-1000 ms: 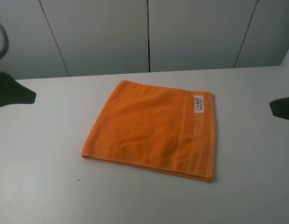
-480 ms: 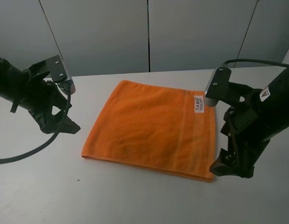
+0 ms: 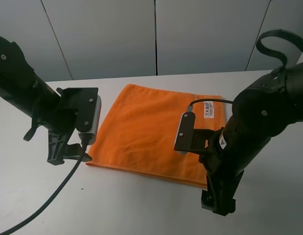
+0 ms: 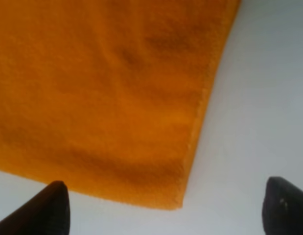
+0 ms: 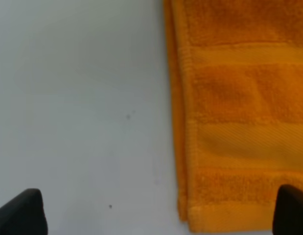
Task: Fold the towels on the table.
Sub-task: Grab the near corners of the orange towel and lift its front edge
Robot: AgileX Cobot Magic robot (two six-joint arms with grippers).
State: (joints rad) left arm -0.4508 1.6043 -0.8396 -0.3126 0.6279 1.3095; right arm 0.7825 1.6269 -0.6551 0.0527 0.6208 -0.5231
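Note:
The orange towel [image 3: 151, 129] lies flat and folded on the white table [image 3: 131, 210], its white label [image 3: 208, 111] at the far right. My left gripper [image 3: 64, 156] is open and empty just left of the towel's near-left corner. In the left wrist view that corner [image 4: 178, 196] lies between the open fingertips [image 4: 54, 205], low over the table [image 4: 259, 98]. My right gripper [image 3: 219, 203] is open and empty at the towel's near-right corner, which the arm hides. In the right wrist view the striped corner [image 5: 229, 205] lies between the open fingertips [image 5: 24, 213].
Grey cabinet panels [image 3: 156, 34] stand behind the table's far edge. A black cable [image 3: 38, 210] trails from the left arm across the table's near left. A cable [image 3: 210, 102] from the right arm crosses the towel's far right part.
Both arms have come in from the sides and moved toward me. The left gripper now sits at the towel's near-left corner, the right at its near-right corner. The towel has not moved.

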